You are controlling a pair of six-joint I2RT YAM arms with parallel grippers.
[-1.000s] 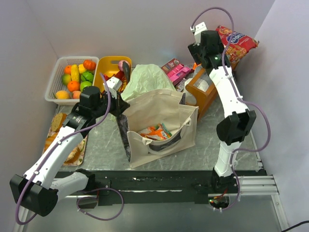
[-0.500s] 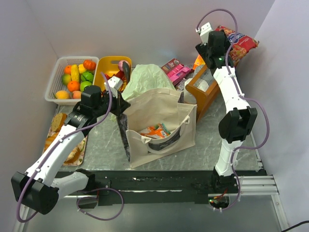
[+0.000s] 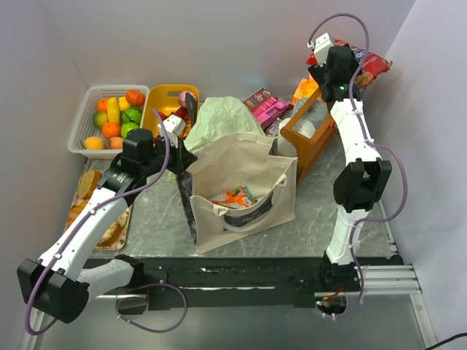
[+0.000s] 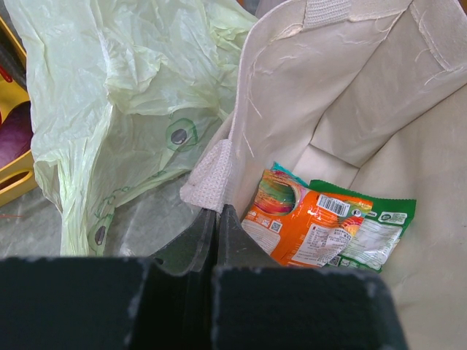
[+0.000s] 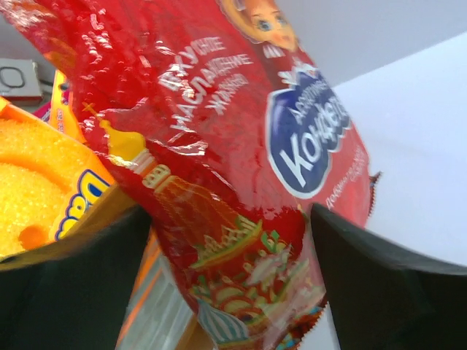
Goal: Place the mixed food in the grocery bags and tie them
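The beige canvas tote [image 3: 241, 169] stands open mid-table. My left gripper [image 3: 185, 165] is shut on its left rim, fingers pinching the cloth beside the webbing strap [image 4: 207, 187]; seen from the wrist, the gripper [image 4: 216, 216] sits at the tote's edge. An orange snack packet [image 4: 306, 226] and a green one [image 4: 381, 224] lie inside the tote. The pale green plastic bag [image 3: 222, 120] slumps behind it. At the back right, my right gripper [image 5: 230, 213] is open, its fingers standing either side of a shiny red snack packet [image 5: 219, 138], which leans in the corner [image 3: 373, 64].
A tall wooden crate [image 3: 310, 130] stands below the right gripper, with a yellow-orange packet [image 5: 44, 175] beside it. Pink boxes [image 3: 264, 106] lie behind the bags. A yellow basket [image 3: 162, 102] and a white fruit basket [image 3: 86, 117] sit back left. A bread tray [image 3: 82, 197] lies at the left.
The right arm has swung right and back, bringing its open gripper up to the red packet. The left gripper has kept its hold on the tote.
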